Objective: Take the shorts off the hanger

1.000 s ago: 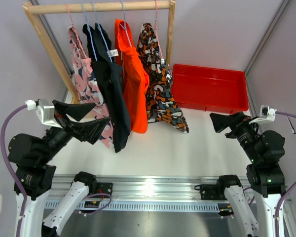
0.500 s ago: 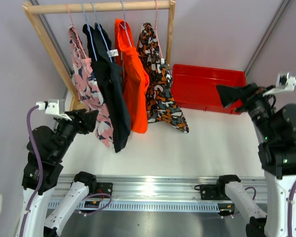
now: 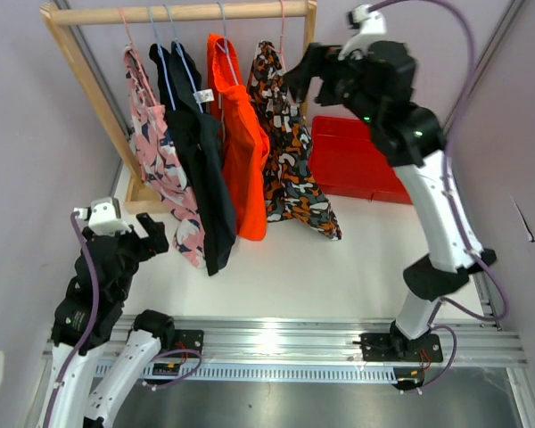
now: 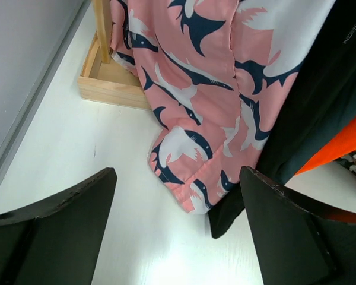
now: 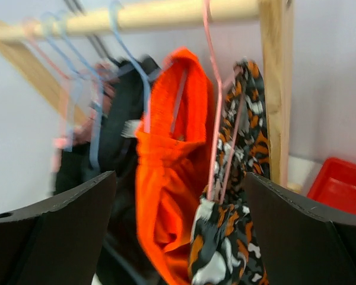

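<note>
Hanging limp from wire hangers (image 5: 214, 119) at twelve o'clock, soft shorts (image 3: 241, 143); left gripper (image 4: 177, 178), right gripper (image 5: 179, 178) gape empty above smooth white table (image 3: 339, 267), lilac walls (image 3: 36, 134).

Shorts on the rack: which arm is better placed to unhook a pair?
Right, probably: the right end effector, open, is up near the rail beside the hanger of the patterned shorts; the left end effector sits low by the hem of the pink shorts.
</note>
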{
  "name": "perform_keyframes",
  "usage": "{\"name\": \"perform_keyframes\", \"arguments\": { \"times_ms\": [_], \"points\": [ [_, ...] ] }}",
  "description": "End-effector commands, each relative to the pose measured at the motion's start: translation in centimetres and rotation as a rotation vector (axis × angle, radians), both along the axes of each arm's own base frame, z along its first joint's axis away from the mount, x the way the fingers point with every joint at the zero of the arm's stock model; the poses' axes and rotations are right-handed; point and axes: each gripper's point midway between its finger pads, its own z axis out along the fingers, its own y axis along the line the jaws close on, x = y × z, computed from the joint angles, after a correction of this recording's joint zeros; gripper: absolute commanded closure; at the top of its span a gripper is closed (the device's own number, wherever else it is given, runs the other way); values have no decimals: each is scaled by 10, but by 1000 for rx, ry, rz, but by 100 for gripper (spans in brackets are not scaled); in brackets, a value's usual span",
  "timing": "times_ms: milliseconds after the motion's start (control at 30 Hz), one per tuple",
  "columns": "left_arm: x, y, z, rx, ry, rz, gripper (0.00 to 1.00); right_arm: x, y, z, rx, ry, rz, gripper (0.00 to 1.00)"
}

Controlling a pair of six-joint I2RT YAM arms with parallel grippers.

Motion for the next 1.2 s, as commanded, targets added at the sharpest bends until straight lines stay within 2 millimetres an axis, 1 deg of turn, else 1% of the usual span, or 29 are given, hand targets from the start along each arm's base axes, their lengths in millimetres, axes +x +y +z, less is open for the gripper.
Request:
{"name": "perform_keyframes", "arguments": {
  "times_ms": [0, 33, 67, 100, 167, 200, 300, 400, 433, 467, 567, 667, 700, 767, 800, 867, 900, 967, 1000, 1067, 1100, 1167],
  "points": [
    [-6, 5, 11, -44, -81, 35, 9, 16, -2, -17, -94, 7, -85, 4],
    [-8, 6, 12, -52, -94, 38, 9, 20, 3, -21, -102, 4, -85, 4],
    [-12, 8, 19, -68, -136, 41, 9, 28, 10, -29, -110, 12, -83, 5],
    [-12, 7, 13, -70, -135, 42, 8, 33, 13, -33, -115, 17, -92, 5],
    [-14, 7, 18, -84, -175, 37, 8, 41, 18, -40, -125, 22, -96, 6],
    [-15, 7, 16, -88, -188, 30, 8, 47, 26, -48, -133, 27, -93, 7],
    [-16, 4, 17, -96, -203, 15, 8, 59, 37, -58, -139, 26, -95, 8],
    [-15, 2, 15, -99, -202, 1, 8, 67, 43, -60, -139, 6, -102, 10],
    [-15, 1, 15, -99, -202, -2, 8, 73, 45, -65, -141, 10, -111, 11],
    [-14, 0, 14, -100, -199, -3, 8, 75, 48, -66, -139, 7, -110, 11],
    [-15, 0, 13, -104, -205, -6, 8, 84, 54, -65, -125, -16, -114, 14],
    [-17, 1, 16, -108, -221, -4, 8, 92, 60, -67, -118, -24, -113, 21],
    [-18, 1, 16, -111, -224, -4, 8, 93, 61, -66, -117, -28, -115, 28],
    [-18, 2, 15, -112, -224, -1, 8, 97, 64, -67, -115, -34, -115, 37],
    [-18, 2, 14, -113, -224, -1, 8, 98, 64, -67, -112, -36, -118, 48],
    [-20, 2, 17, -117, -235, 1, 8, 100, 64, -65, -103, -44, -122, 58],
    [-20, 2, 16, -117, -235, 1, 8, 100, 64, -64, -100, -46, -125, 67],
    [-20, 2, 17, -119, -241, -1, 8, 100, 63, -62, -97, -51, -126, 77],
    [-20, 2, 16, -119, -241, 1, 8, 100, 62, -60, -97, -56, -130, 86],
    [-21, 3, 17, -122, -244, 1, 8, 99, 60, -60, -103, -55, -136, 93],
    [-21, 3, 17, -121, -244, 2, 8, 99, 58, -58, -103, -58, -138, 100],
    [-20, 3, 16, -120, -241, 3, 8, 96, 56, -54, -102, -66, -137, 100]
  ]
}}
